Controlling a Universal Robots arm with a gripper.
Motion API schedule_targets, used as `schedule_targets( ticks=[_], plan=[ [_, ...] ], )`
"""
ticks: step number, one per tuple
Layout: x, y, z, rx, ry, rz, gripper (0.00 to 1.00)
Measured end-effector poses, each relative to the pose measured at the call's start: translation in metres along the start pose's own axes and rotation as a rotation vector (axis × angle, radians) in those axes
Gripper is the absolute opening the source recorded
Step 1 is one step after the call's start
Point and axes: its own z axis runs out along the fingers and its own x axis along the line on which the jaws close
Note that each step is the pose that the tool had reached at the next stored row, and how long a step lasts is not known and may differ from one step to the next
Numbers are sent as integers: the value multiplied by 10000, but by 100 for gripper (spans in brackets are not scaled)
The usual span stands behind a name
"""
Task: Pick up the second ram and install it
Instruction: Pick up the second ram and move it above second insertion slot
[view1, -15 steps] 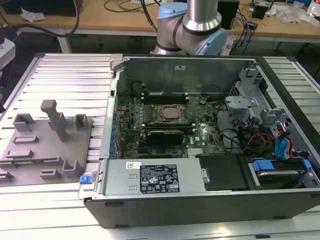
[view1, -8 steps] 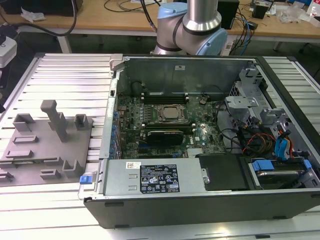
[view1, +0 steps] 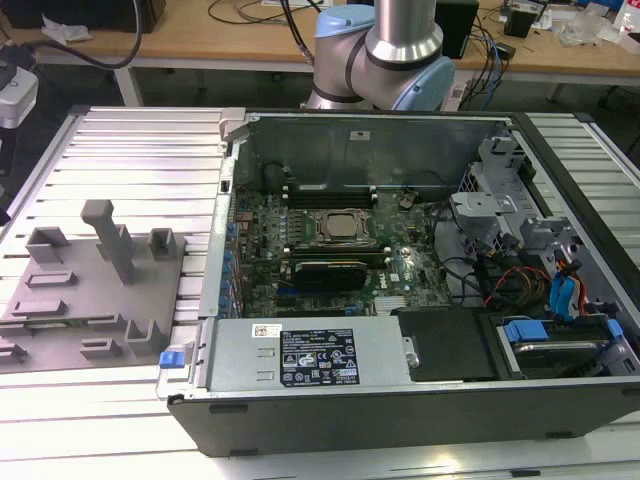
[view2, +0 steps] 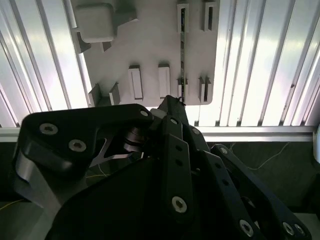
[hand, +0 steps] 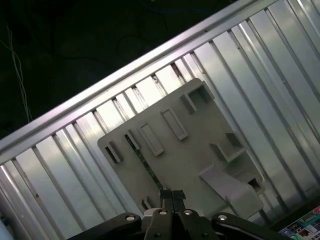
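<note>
The second ram (view2: 182, 55) is a thin green stick standing on edge in the slots of a grey holder plate (view2: 150, 45). It also appears in the first wrist view as a narrow dark-green line (hand: 142, 159) across the same plate (hand: 190, 150). My gripper (view2: 172, 101) hovers above the plate with its fingertips over one end of the stick, apart from it. Its fingertips (hand: 172, 193) are pressed together and hold nothing. The plate (view1: 90, 290) lies at the exterior view's left of the open computer case (view1: 400, 260).
Ribbed metal table slats (view2: 260, 60) surround the plate, and a raised rail (hand: 125, 80) runs along their edge. Inside the case are the processor socket (view1: 345, 228), long memory slots (view1: 330, 190) beside it, a black-shrouded card (view1: 325, 272) and cables (view1: 500, 275). The arm's base (view1: 385, 50) stands behind.
</note>
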Motion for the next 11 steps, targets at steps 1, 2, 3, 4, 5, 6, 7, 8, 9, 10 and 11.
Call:
schedule_targets(
  ticks=[1,2,3,4,5,6,7,8,9,10,11],
  plan=[
    [0,0,0,-1,1,-63,11],
    [0,0,0,-3,4,-119,11],
    [0,0,0,-6,7,-247,11],
    [0,0,0,-7,8,-306,11],
    [0,0,0,-9,10,-366,11],
    [0,0,0,-12,13,-485,11],
    [0,0,0,-14,15,-553,11],
    [0,0,0,-16,18,-661,11],
    [0,0,0,-20,22,-829,11],
    [0,0,0,-23,27,-989,11],
    [0,0,0,-25,30,-1085,11]
  ],
)
